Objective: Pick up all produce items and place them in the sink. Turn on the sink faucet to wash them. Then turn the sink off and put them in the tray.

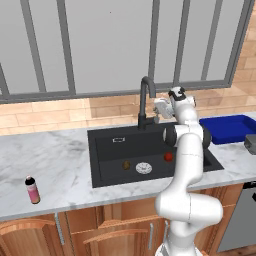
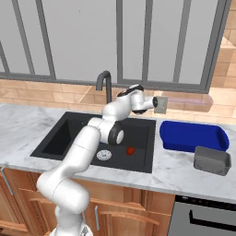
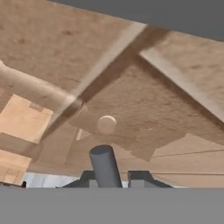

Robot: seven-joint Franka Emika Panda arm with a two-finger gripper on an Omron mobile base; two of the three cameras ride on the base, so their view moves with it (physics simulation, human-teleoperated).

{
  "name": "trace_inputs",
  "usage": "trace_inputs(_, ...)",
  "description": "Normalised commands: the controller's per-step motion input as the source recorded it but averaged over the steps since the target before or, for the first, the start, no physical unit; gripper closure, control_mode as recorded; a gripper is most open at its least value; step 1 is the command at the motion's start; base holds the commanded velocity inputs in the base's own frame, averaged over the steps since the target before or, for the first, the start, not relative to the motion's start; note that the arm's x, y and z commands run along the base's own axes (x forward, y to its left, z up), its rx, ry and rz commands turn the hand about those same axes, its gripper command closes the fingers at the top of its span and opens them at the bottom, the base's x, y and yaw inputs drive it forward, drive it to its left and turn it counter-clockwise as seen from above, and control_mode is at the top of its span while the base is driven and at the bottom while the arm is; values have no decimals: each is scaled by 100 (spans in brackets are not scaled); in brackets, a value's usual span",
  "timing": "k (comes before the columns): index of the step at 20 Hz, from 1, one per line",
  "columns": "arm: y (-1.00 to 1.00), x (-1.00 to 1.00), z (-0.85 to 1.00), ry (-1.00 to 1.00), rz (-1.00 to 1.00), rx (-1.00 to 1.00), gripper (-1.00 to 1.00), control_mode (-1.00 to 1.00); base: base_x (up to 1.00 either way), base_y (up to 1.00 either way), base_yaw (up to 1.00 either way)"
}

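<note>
The black sink (image 1: 102, 150) (image 2: 60, 138) holds both produce items near its silver drain: a brownish-olive ball (image 1: 127, 164) and a red ball (image 1: 168, 156) (image 2: 130, 150). The black gooseneck sink faucet (image 1: 145, 97) (image 2: 105, 83) stands at the back rim. My gripper (image 1: 156, 111) (image 2: 160, 105) (image 3: 114, 177) hovers above the sink's back right, just right of the faucet, open and holding no produce. In the hand view a dark grey rod (image 3: 104, 164) stands right at the fingertips. The blue tray (image 1: 227, 129) (image 2: 193, 136) lies empty on the counter right of the sink.
A small pink bottle (image 1: 32, 190) with a black cap stands on the counter's left front. A grey container (image 2: 211, 160) (image 1: 250, 145) sits in front of the tray. Window frames and a brick backsplash rise behind the faucet.
</note>
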Motion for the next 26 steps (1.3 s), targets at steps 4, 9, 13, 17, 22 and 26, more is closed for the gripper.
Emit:
trace_inputs(4,46,10,11,0,0,0,-100,-100,0,0,0)
trace_inputs(9,7,1,62,-2,-3,-1,-100,-100,0,0,0)
trace_inputs(13,-4,0,65,0,-7,-6,-100,-100,0,0,0)
trace_inputs(17,-29,0,60,0,-7,-9,-100,-100,0,0,0)
trace_inputs(22,-56,0,35,0,-7,-12,-100,-100,0,0,0)
trace_inputs(26,-58,0,34,0,-5,-9,-100,-100,0,0,0)
